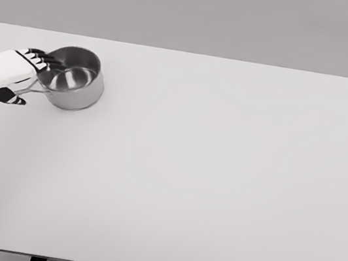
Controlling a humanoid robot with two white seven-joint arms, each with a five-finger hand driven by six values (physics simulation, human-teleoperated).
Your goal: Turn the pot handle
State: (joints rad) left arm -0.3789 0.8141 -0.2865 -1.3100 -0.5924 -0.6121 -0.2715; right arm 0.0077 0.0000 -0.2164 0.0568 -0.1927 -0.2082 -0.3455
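A shiny steel pot [76, 82] stands upright near the table's far left corner. Its thin metal handle [27, 88] points toward the lower left. My left hand [35, 79], white with black fingertips, comes in from the left edge and lies over the handle. Its fingers [45, 57] stretch out straight to the pot's far-left rim. The thumb [11, 99] lies on the other side of the handle, toward me. The handle runs under the palm, which hides most of it. I see no closed grasp. The right arm does not show.
The white table [204, 188] spreads wide to the right and front of the pot. Its far edge runs just behind the pot, and its left edge is close to my hand. A plain grey wall stands behind.
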